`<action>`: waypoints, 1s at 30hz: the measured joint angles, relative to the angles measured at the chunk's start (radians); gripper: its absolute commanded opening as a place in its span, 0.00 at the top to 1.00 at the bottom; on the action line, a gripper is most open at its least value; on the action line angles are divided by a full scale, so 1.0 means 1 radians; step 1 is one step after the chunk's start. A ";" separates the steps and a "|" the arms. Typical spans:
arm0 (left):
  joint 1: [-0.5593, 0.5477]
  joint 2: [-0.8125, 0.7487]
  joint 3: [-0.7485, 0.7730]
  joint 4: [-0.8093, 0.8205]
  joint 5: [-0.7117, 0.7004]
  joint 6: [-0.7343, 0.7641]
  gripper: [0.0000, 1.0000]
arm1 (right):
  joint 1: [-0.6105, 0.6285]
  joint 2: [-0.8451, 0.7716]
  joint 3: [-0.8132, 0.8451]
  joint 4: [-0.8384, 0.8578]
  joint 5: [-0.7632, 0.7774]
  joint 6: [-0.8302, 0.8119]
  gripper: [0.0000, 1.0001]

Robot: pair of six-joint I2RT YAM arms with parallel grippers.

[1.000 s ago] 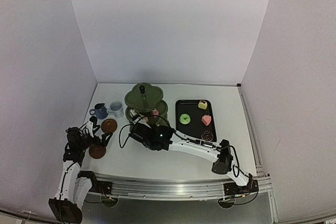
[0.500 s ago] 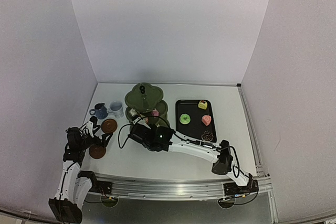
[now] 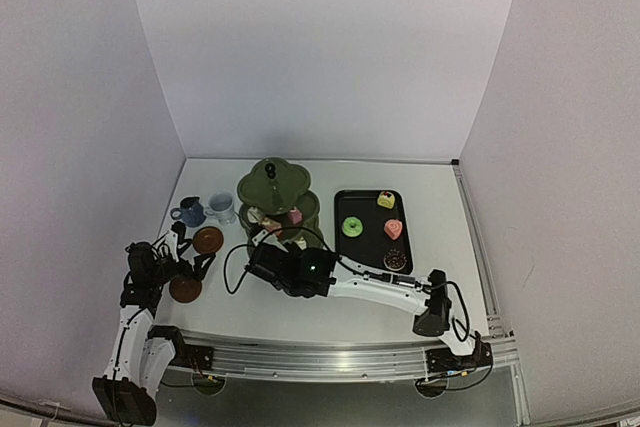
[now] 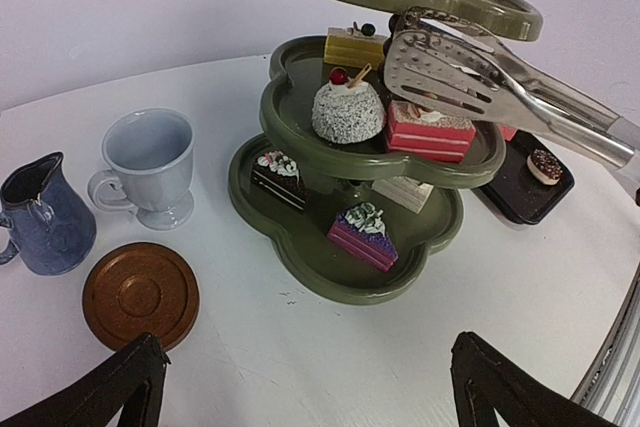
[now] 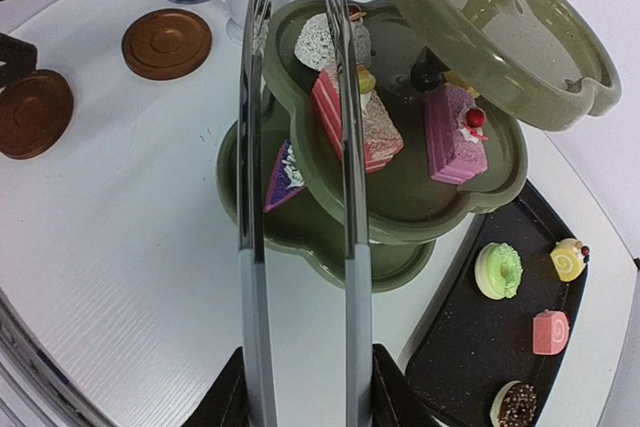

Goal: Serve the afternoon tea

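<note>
When counting from above, log one olive-green three-tier stand (image 3: 285,187) at left-centre of the white table (image 3: 435,227), with one black tray (image 3: 358,203) just beside it on the right. Count four pieces on the tray: one green doughnut (image 3: 352,227), one yellow roll cake (image 3: 386,200), one salmon-pink cake (image 3: 393,229) and one chocolate doughnut (image 3: 395,259). Count four cakes on the middle tier: one yellow block (image 4: 354,47), one white dome (image 4: 347,112) topped with a cherry, one red layered slice (image 4: 430,129) and one pink cherry-topped cake (image 5: 455,132). Count three on the bottom tier in the left wrist view: one chocolate slice (image 4: 278,175), one purple slice (image 4: 362,234) and one cream-white piece (image 4: 405,192) partly hidden under the tier above. Find two vessels left of the stand, side by side: one dark-blue jug (image 3: 188,212) and one white cup (image 3: 221,208). Find two brown saucers nearer the arm bases: far saucer (image 3: 208,240) just in front of the jug and cup, near saucer (image 3: 185,289) beside the left arm. Read the left gripper (image 4: 305,387) as spread to full width, holding nothing, hovering by the saucers and facing the stand. Read the right gripper (image 5: 305,392) as narrowed onto one pair of metal tongs (image 5: 355,277), gripped at the handle end, blades apart, tips over the red layered slice at the middle tier. Treat contact between tips and slice as undetermined.
</note>
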 measured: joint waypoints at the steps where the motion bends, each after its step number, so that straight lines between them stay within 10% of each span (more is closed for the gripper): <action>1: 0.000 0.000 0.000 0.000 0.000 0.000 0.01 | 0.001 -0.010 -0.009 0.002 -0.008 0.002 0.69; 30: 0.000 0.008 0.000 0.000 0.018 0.000 0.01 | -0.040 -0.364 -0.471 0.016 -0.198 0.112 0.69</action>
